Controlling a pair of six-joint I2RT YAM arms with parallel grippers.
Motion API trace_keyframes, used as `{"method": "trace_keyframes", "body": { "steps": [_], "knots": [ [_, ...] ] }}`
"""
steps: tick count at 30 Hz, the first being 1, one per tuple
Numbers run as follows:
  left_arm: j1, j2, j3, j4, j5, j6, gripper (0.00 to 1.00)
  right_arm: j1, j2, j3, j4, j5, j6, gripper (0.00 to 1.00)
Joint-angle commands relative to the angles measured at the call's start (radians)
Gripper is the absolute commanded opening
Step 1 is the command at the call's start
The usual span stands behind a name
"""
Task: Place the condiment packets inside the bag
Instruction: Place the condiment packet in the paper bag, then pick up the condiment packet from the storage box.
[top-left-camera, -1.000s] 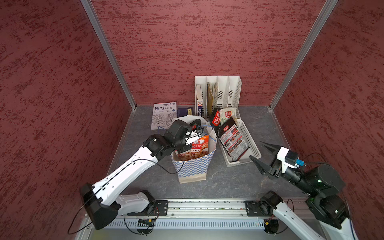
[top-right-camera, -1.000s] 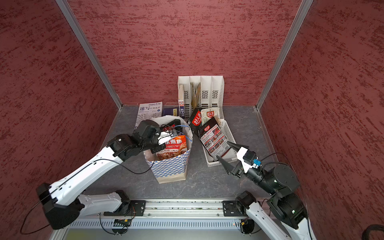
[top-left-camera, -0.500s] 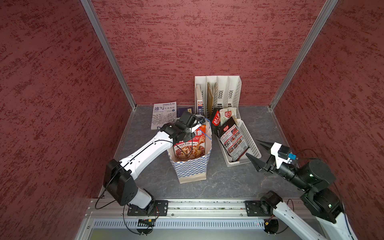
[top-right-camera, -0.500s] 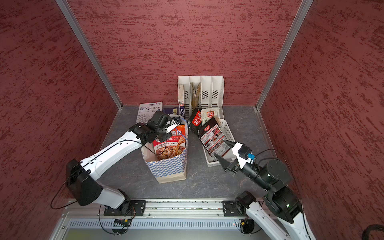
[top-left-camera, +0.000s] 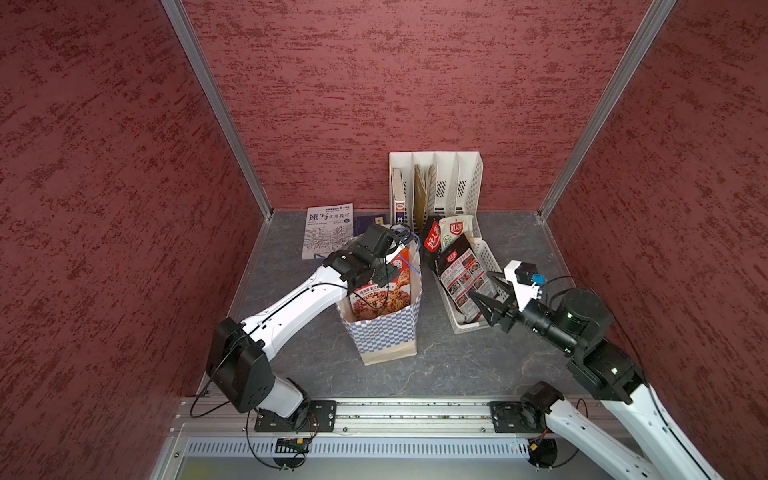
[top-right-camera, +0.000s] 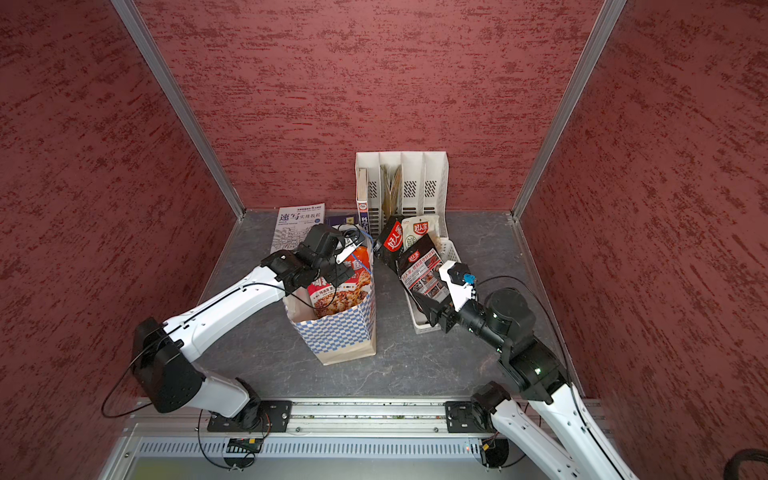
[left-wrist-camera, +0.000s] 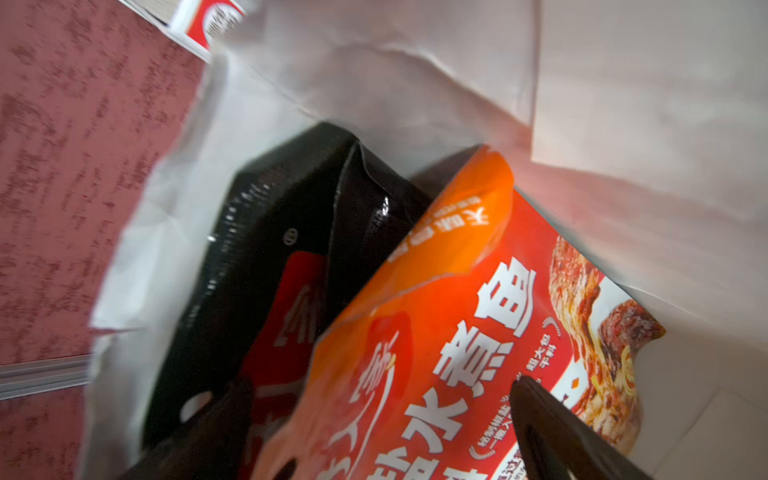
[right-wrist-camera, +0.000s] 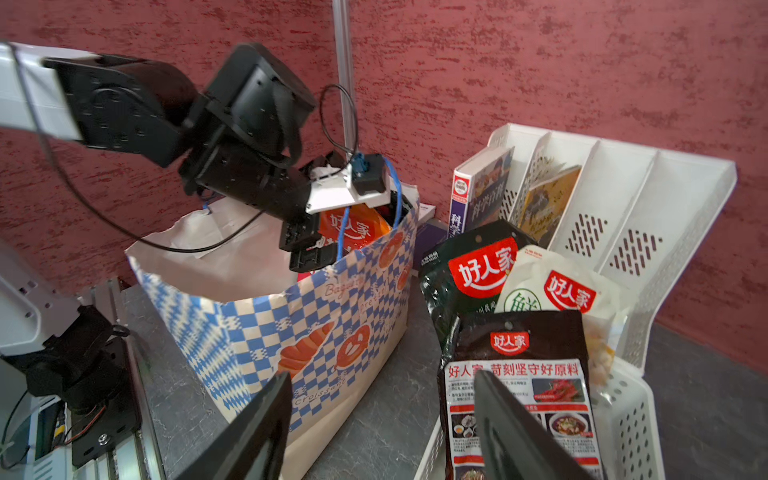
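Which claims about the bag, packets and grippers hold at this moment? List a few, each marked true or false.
1. An orange packet sits inside the bag. True.
2. The right gripper is shut on a black packet. False: its jaws stand open and hold nothing.
3. At least three packets show in the white basket. True.
4. The bag lies on its side. False: it stands upright.
5. The left gripper is at the bag's mouth, jaws open. True.
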Motion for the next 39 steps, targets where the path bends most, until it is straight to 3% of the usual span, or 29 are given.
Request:
{"method": "trace_keyframes", "body": {
  "steps": [1, 5, 8, 13, 21, 31, 34, 39],
  "knots": [
    [-0.042, -0.083, -0.008, 0.128, -0.094, 0.043, 1.0, -0.003, 0.061, -0.014, 0.024, 0.138, 0.074, 0.77],
    [-0.059, -0.093, -0.029, 0.165, -0.143, 0.081, 1.0, -0.003, 0.165, -0.015, 0.03, 0.207, 0.096, 0.91],
    [-0.041, -0.08, -0.041, 0.158, -0.156, 0.07, 1.0, -0.003, 0.267, -0.004, 0.042, 0.243, 0.095, 0.95],
    [-0.016, -0.106, -0.051, 0.122, -0.139, -0.008, 1.0, -0.003, 0.504, 0.059, 0.037, 0.266, 0.091, 0.97],
    [-0.015, -0.337, -0.132, 0.116, -0.071, -0.076, 1.0, -0.002, 0.776, 0.177, 0.074, 0.34, 0.143, 0.94],
    [-0.015, -0.598, -0.227, 0.106, 0.036, -0.159, 1.0, -0.004, 0.909, 0.181, 0.133, 0.376, 0.181, 0.62],
    [-0.015, -0.629, -0.237, 0.104, 0.038, -0.167, 1.0, -0.004, 0.905, 0.182, 0.128, 0.418, 0.2, 0.42],
    [-0.013, -0.649, -0.232, 0.101, 0.038, -0.178, 1.0, -0.01, 0.825, 0.148, 0.124, 0.547, 0.216, 0.01]
  ]
}}
